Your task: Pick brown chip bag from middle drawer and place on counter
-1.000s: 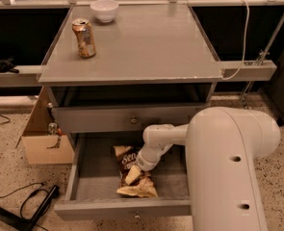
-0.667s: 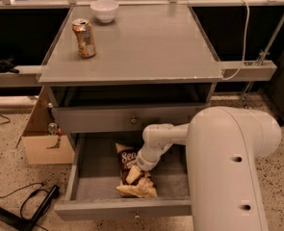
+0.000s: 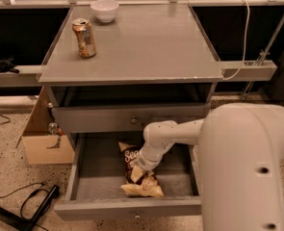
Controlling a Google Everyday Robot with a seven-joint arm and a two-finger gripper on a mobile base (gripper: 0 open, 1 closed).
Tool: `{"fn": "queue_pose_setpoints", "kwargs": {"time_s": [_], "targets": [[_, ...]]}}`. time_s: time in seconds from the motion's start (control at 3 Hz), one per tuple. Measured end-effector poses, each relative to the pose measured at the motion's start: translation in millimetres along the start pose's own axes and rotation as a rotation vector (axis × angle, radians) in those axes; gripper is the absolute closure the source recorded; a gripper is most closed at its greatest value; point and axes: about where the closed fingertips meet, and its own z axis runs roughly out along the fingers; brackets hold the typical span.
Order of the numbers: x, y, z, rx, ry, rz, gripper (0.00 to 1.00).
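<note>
The brown chip bag [image 3: 130,157] lies lengthwise in the open middle drawer [image 3: 96,172], its cream-tan end [image 3: 142,190] near the drawer's front panel. My gripper [image 3: 142,168] reaches down from the white arm [image 3: 175,134] into the drawer. It sits right on the middle of the bag and covers part of it. The grey counter [image 3: 146,42] is above, at the top of the cabinet.
A tan-and-orange drink can [image 3: 84,37] and a white bowl [image 3: 105,9] stand on the counter's far left. The shut upper drawer front [image 3: 103,120] with its knob overhangs the open drawer. A cardboard box [image 3: 38,141] and cables [image 3: 33,203] lie on the floor at left.
The gripper stays on the bag in the drawer. The bag's upper end has shifted slightly; the arm has moved to the right.
</note>
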Motion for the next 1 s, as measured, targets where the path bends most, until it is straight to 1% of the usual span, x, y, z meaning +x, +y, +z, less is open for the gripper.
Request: {"fn": "queue_pose_setpoints", "kwargs": {"time_s": [0.33, 0.67, 1.0], "targets": [[61.7, 32.6, -79.8, 0.066, 0.005, -0.069, 1.0], [76.5, 42.1, -157.9, 0.129, -0.032, -0.117, 1.0], [71.0, 38.6, -224.2, 0.147, -0.034, -0.154, 1.0]]}}
